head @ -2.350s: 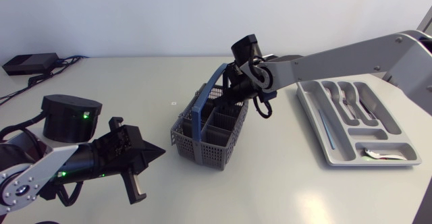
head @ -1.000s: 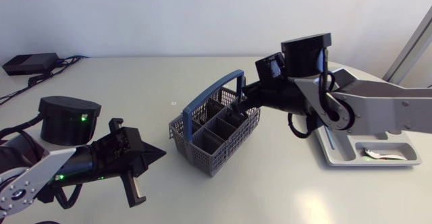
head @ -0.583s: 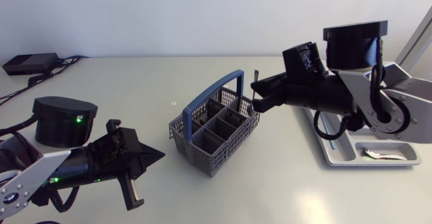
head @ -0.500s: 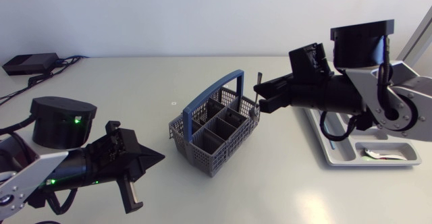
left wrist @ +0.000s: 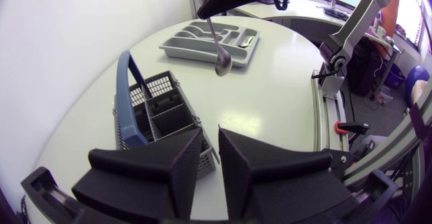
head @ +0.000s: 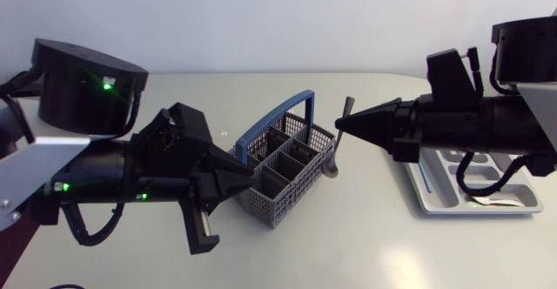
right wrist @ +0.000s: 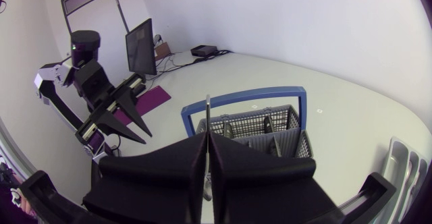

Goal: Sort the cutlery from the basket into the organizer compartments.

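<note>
The right gripper (head: 344, 129) is clenched on a spoon (head: 337, 150), which hangs over the desk (head: 365, 237) just beside the basket (head: 280, 174). The left gripper (left wrist: 210, 143) is released and empty, near the basket. I judge this is the carrying step. Next, the spoon must travel to the organizer (head: 433, 204) and go down into a fitting compartment.

steel spoon (head: 338, 143) hangs bowl-down beside grey basket (head: 278, 171), organizer (head: 444, 204) well apart.

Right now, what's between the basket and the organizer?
In the head view, only the spoon, hanging bowl-down from the right gripper beside the basket; the table under it toward the organizer is bare.
</note>
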Controlling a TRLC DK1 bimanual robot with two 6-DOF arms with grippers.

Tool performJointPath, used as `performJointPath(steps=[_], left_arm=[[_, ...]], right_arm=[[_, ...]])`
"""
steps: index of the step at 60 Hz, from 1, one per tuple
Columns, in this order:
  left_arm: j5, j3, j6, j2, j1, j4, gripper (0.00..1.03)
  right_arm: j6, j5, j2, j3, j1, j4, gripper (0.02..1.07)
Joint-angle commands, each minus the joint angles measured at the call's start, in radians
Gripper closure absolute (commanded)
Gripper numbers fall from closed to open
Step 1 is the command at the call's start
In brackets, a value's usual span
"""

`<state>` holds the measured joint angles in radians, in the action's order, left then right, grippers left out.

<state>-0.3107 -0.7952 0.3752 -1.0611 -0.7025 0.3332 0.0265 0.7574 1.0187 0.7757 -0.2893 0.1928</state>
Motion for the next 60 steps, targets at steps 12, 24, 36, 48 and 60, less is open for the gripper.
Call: performJointPath(steps=[12,24,36,48,60], left_arm=[[-0.245,-0.164,-0.108,-0.140,0.052,0.009,0.78],[-0.446,-0.260,-0.177,-0.254,0.092,0.017,0.78],[-0.513,-0.286,-0.180,-0.313,0.072,0.018,0.78],[-0.512,-0.285,-0.182,-0.323,0.047,-0.010,0.78],[-0.512,-0.280,-0.196,-0.336,0.020,-0.063,0.78]], right_arm=[[0.009,0.068,-0.032,-0.027,-0.082,0.034,1.01],[0.010,0.086,-0.031,-0.030,-0.097,0.027,1.01],[0.007,0.103,-0.026,-0.023,-0.094,0.011,1.01],[0.001,0.111,-0.002,-0.010,-0.105,0.002,1.01],[-0.017,0.112,0.014,-0.003,-0.117,-0.013,1.01]])
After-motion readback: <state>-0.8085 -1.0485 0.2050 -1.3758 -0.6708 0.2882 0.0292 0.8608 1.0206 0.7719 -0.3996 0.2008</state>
